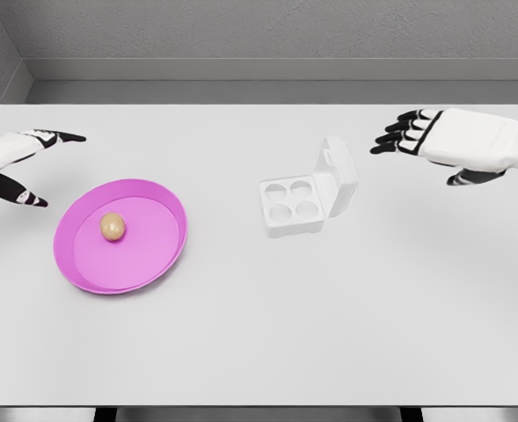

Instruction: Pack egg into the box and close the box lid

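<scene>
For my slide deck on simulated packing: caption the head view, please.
Egg on pink plate, open four-cup box beside it, left hand and right hand open.

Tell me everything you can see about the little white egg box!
The egg box is small and white, and looks like smooth plastic or foam. Its tray has four round cups, two by two, and all four are empty. The lid is joined along the right side and stands open, tipped up and back. The box sits a bit turned on the white table, right of the middle. Nothing touches it except the table: the egg lies apart in the pink plate, and both hands are away from it.
</scene>
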Controlling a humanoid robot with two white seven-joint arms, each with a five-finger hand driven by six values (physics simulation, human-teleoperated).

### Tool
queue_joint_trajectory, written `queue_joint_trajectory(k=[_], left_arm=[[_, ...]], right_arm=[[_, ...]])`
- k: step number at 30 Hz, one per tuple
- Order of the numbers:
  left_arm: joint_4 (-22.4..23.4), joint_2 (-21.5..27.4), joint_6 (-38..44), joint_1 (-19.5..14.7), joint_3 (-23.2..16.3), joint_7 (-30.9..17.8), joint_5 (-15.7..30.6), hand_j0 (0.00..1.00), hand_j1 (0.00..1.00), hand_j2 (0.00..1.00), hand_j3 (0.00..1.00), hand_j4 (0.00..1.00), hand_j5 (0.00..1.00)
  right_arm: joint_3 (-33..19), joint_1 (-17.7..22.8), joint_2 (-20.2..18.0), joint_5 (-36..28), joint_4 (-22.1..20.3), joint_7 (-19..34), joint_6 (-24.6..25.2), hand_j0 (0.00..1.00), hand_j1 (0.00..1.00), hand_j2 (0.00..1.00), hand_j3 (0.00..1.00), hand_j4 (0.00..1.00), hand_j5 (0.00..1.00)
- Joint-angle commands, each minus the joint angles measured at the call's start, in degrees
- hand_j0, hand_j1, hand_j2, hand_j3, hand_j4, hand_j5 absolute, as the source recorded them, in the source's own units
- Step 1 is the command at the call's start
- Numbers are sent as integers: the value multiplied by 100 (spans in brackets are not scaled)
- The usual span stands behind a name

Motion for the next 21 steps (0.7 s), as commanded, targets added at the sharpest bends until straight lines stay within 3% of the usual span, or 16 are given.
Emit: queue_joint_trajectory(k=[1,3,6,7,8,12,15,18,21], left_arm=[[-12,6,14,0,-23,2,40,100,100,100,100,100,100],[-21,6,14,-52,-163,2,40,100,100,100,100,100,100],[-285,208,14,-386,-945,-7,40,100,100,100,100,100,100],[-338,322,14,-588,-1437,-7,31,100,100,100,100,100,100],[-311,331,14,-633,-1569,2,40,100,100,100,100,100,100],[-557,331,14,-721,-1701,-7,31,100,100,100,100,100,100],[-733,261,14,-721,-2070,-7,31,100,100,100,100,100,100],[-803,191,14,-729,-2255,-7,-22,100,100,100,100,100,100],[-795,41,14,-721,-2282,-279,-92,100,100,100,100,100,100]], right_arm=[[2,0,6,6,-55,4,12,100,100,100,100,100,100],[2,0,-3,-2,-55,4,12,100,100,100,100,100,100],[-16,17,-12,-2,-11,4,12,100,100,100,100,100,100],[-7,79,-29,-2,68,4,12,100,100,100,100,100,100],[2,176,-73,6,138,4,12,100,100,100,100,100,100],[46,343,-64,15,331,4,12,100,100,100,100,100,100],[55,325,-56,6,498,4,12,100,100,100,100,100,100],[397,316,-56,-11,604,4,12,100,100,100,100,100,100],[424,290,-56,15,806,4,12,100,100,100,100,100,100]])
